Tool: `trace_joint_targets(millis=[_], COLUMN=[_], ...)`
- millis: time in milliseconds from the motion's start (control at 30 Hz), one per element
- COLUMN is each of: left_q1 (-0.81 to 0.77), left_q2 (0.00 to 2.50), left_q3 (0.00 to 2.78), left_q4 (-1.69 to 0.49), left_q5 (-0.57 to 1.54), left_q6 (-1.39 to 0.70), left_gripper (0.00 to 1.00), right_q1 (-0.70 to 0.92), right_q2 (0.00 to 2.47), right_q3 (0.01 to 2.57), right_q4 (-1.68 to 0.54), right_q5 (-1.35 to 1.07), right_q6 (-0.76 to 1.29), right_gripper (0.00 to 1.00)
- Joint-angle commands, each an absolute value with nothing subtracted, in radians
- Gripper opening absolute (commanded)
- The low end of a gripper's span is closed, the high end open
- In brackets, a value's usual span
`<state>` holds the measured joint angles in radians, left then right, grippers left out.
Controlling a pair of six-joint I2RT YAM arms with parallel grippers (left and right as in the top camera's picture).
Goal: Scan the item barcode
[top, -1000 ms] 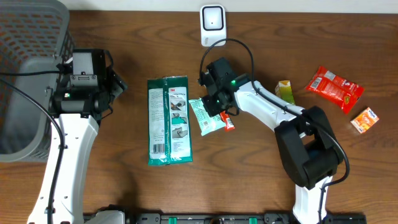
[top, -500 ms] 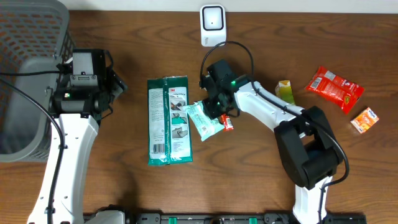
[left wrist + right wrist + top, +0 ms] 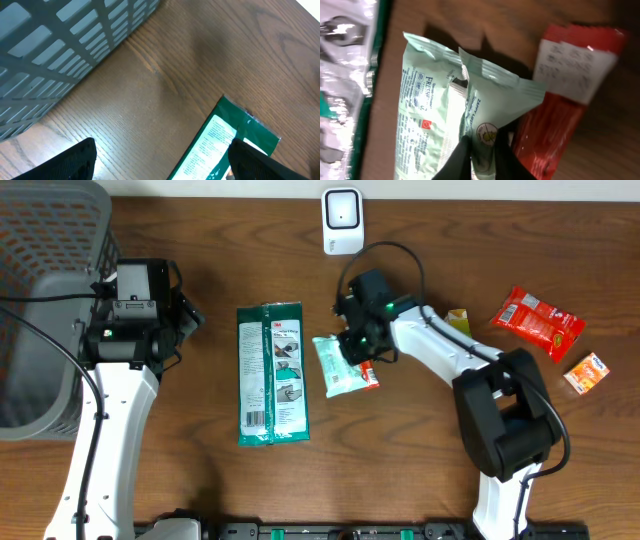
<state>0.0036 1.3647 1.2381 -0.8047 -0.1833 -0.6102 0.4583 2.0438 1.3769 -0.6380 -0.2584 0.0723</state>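
A pale green packet [image 3: 335,366] lies on the wooden table, partly over a small red packet [image 3: 371,376]. My right gripper [image 3: 360,348] is shut on a raised fold of the pale green packet [image 3: 435,105], its fingertips [image 3: 496,155] pinching the fold beside the red packet [image 3: 560,110]. The white scanner [image 3: 342,218] stands at the table's back edge. My left gripper [image 3: 188,315] hangs open over bare wood, left of a large green package [image 3: 272,373], with nothing between its fingers [image 3: 75,161].
A grey mesh basket [image 3: 50,290] fills the left side, its wall [image 3: 60,45] close to my left gripper. At the right lie a red snack bag [image 3: 537,321], a small orange box [image 3: 587,372] and a green-yellow carton [image 3: 459,326].
My right gripper has shifted a little right and toward the back, and the pale green packet has turned with it. The left arm has not moved.
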Motion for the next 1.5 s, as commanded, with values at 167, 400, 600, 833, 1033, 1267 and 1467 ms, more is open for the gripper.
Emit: trace_joint_targets(millis=[167,400,600,833,1033,1267,1467], left_q1=[0.006,0.006,-0.008,-0.145,-0.297,-0.428,-0.485], left_q2=[1.352,1.352,1.361,1.432,1.576,1.752,1.834], left_q3=[1.259,1.259,1.224,1.104,1.065,1.065,1.065], left_q4=[-0.807,-0.807,-0.905,-0.849,-0.714,-0.539,-0.465], left_q5=[-0.196,-0.194,0.074,0.224,0.241,0.321,0.328], left_q6=[-0.623,-0.623,-0.623,-0.577,-0.577,-0.577,-0.578], left_gripper=[0.85,0.98,0.98,0.22,0.19,0.13,0.13], right_q1=[0.447,0.447,0.446,0.445,0.438,0.42,0.419], right_q2=[2.013,2.013,2.014,2.014,2.014,2.014,2.014], right_q3=[1.364,1.364,1.364,1.364,1.361,1.335,1.328], right_q4=[-0.643,-0.643,-0.654,-0.651,-0.653,-0.635,-0.631], right_q5=[-0.268,-0.327,-0.354,-0.395,-0.394,-0.395,-0.443], right_q6=[0.075,0.12,0.128,0.16,0.164,0.18,0.179], right_gripper=[0.25,0.54,0.61,0.55,0.49,0.44,0.44])
